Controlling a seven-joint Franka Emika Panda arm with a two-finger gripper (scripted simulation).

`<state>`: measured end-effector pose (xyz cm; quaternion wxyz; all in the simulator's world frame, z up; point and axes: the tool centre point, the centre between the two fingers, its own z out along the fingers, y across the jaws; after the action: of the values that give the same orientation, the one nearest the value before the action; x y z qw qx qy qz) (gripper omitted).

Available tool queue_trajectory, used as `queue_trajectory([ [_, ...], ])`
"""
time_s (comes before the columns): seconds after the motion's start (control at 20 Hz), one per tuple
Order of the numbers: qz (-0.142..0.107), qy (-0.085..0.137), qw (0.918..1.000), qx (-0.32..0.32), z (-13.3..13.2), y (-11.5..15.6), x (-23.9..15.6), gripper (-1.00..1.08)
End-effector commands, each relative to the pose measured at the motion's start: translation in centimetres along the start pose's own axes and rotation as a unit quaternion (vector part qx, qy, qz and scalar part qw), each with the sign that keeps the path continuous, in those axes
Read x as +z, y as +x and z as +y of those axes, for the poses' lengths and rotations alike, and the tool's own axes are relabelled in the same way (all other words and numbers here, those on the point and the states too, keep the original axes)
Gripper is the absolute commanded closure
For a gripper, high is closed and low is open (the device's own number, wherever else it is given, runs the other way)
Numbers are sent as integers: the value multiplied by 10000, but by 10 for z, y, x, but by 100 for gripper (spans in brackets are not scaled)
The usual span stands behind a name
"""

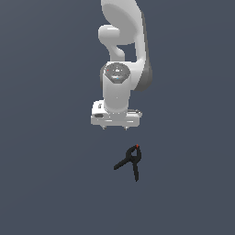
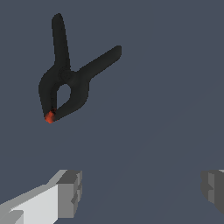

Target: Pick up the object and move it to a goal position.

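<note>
Hovering with jaws spread wide and empty, gripper (image 1: 115, 126) sits above centre of the exterior frame, spring clamp (image 1: 131, 160) lying just below-right of it, untouched, red tip toward the jaws, legs splayed away.

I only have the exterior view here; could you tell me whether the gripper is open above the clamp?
Observer: Yes. In the wrist view the gripper is open, and nothing is between its fingers.
Operator: Thank you. Is the clamp between the fingers?
Observer: No, the clamp lies ahead of them, off towards one finger.
Operator: Can you make out its shape?
Observer: Its jaws enclose a small oval gap, meeting at the red tip, which points back towards the gripper.
</note>
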<state>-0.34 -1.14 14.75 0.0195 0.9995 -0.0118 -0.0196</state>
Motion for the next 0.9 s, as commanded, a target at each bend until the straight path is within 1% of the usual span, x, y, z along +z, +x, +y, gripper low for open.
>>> queue_trajectory([
  [0.0,0,0,10000,0,0,0,0,-92],
  [0.15,-18,4,10000,-63,-5,0,1,-92],
  [0.4,-92,19,9994,-331,-23,-3,3,-92],
  [0.6,-99,20,9993,-364,-24,-4,3,-92],
  [0.85,-86,27,9996,-252,-26,1,5,-92],
])
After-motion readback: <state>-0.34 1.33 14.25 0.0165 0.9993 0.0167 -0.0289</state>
